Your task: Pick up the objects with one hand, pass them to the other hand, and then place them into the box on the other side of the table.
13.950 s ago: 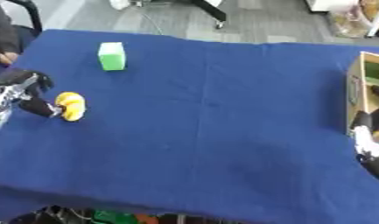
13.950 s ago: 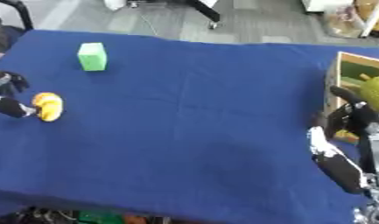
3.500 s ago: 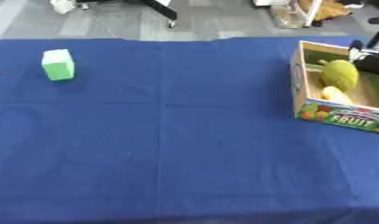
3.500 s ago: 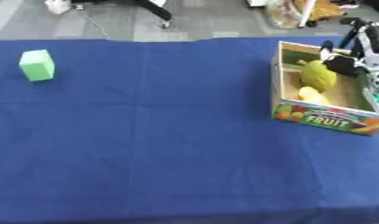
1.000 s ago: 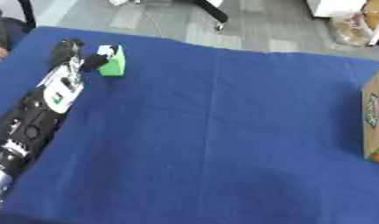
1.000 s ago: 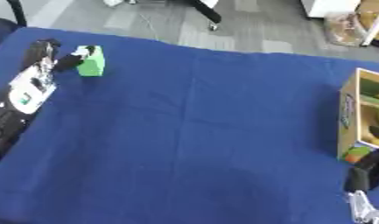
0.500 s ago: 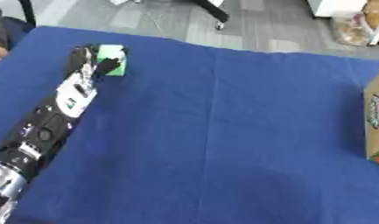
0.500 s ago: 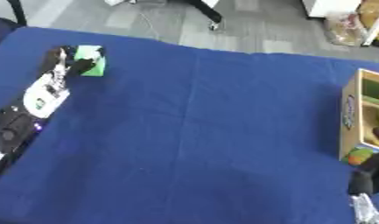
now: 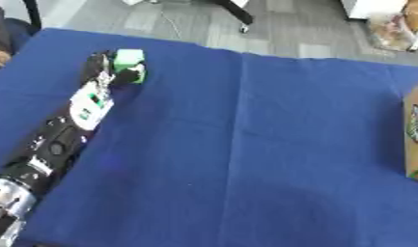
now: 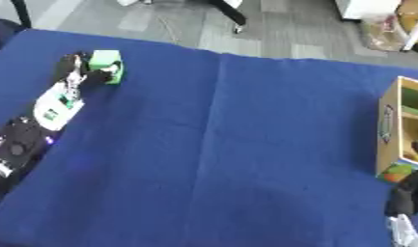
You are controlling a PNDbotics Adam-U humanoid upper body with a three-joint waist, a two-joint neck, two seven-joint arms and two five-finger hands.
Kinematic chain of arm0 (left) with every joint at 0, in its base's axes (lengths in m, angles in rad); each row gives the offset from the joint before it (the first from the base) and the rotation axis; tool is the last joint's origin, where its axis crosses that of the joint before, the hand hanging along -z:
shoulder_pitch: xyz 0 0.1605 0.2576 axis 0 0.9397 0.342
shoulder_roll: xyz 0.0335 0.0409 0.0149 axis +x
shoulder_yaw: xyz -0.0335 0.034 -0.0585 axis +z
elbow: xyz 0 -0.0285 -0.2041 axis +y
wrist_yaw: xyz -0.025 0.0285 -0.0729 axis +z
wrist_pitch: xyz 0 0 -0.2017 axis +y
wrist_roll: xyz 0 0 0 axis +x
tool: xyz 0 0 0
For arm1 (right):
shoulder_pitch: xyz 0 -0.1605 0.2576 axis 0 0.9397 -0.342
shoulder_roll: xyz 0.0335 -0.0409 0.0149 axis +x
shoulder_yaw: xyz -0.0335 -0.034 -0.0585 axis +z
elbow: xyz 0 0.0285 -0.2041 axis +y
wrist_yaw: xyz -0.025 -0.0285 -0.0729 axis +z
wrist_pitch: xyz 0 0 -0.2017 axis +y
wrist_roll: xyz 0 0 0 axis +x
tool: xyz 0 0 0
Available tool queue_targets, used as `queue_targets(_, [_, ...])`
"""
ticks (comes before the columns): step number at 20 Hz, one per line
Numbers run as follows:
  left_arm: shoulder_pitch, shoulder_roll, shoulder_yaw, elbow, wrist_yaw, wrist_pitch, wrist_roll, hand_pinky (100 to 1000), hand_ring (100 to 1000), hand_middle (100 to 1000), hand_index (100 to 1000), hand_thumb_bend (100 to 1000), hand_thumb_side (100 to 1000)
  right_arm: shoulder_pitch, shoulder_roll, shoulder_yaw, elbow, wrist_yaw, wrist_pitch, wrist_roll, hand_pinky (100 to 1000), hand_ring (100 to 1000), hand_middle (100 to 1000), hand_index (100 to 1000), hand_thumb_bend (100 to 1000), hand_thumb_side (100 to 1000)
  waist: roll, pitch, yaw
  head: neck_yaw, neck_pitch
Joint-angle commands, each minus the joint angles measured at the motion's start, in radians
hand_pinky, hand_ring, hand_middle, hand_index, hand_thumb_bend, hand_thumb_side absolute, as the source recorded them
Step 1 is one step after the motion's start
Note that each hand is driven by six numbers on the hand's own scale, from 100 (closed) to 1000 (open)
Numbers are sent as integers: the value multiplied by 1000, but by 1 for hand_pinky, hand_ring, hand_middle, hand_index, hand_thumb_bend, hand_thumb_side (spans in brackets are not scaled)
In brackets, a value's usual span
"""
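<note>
A small green block [image 9: 129, 60] sits on the blue tablecloth [image 9: 245, 144] at the far left. My left arm stretches up from the lower left, and my left hand [image 9: 105, 73] is at the block, with fingers curled against its left side and the thumb against its lower right. The cardboard box [image 10: 389, 129] stands at the right edge, something green and yellow showing inside. My right hand [image 10: 405, 197] shows only as a dark shape at the lower right corner, just in front of the box.
The cloth ends at the far edge, with grey floor and chair legs [image 9: 233, 9] beyond. A person's sleeve [image 9: 2, 34] shows at the far left corner.
My left hand has reached farther along the table and closed round the green block. The right arm stays low at the right edge.
</note>
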Motion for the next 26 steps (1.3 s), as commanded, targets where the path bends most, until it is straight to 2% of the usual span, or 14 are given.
queue_targets(1, [-18,16,-1,-15,3,-6,-2,694,586,571,721,385,487,-7,-11,-3,-22,-5,-1,4,325,307,451,881,100,394,-3,-2,1,5,-10])
queue_targets(5, [-15,18,-1,-27,10,-12,0,685,566,545,699,310,382,-5,-11,-3,-22,-5,0,7,325,306,451,880,100,396,-4,-5,4,6,-8])
queue_targets(8, [-9,26,-2,-55,29,-21,6,675,545,522,677,222,278,-3,-12,-4,-22,-5,2,7,325,306,450,878,100,400,-4,-9,8,4,-5])
queue_targets(10, [-4,34,-1,-79,49,-26,18,668,530,507,662,178,242,-2,-13,-5,-22,-6,3,7,325,306,450,877,100,402,-3,-12,12,0,-2])
queue_targets(12, [4,43,0,-116,77,-33,34,663,518,493,647,143,229,-1,-14,-6,-22,-6,4,6,326,307,450,877,100,395,-1,-17,18,-9,1])
queue_targets(16, [22,58,-7,-175,130,-30,58,663,518,493,647,143,229,0,-15,-7,-22,-5,4,6,326,307,450,877,100,395,1,-21,22,-17,3])
queue_targets(17, [18,63,-12,-184,138,-32,62,654,500,472,625,100,229,-1,-18,-8,-22,-5,4,5,328,311,451,878,100,385,5,-26,26,-31,5])
queue_targets(22, [37,99,-29,-303,213,-100,54,653,498,469,621,100,240,-2,-36,-7,-22,-8,4,5,331,315,459,878,100,368,15,-64,55,-88,39])
queue_targets(26, [63,115,-47,-405,276,-163,10,656,499,470,621,100,253,-21,-50,2,-22,-14,3,13,333,319,465,879,100,344,23,-93,76,-136,74])
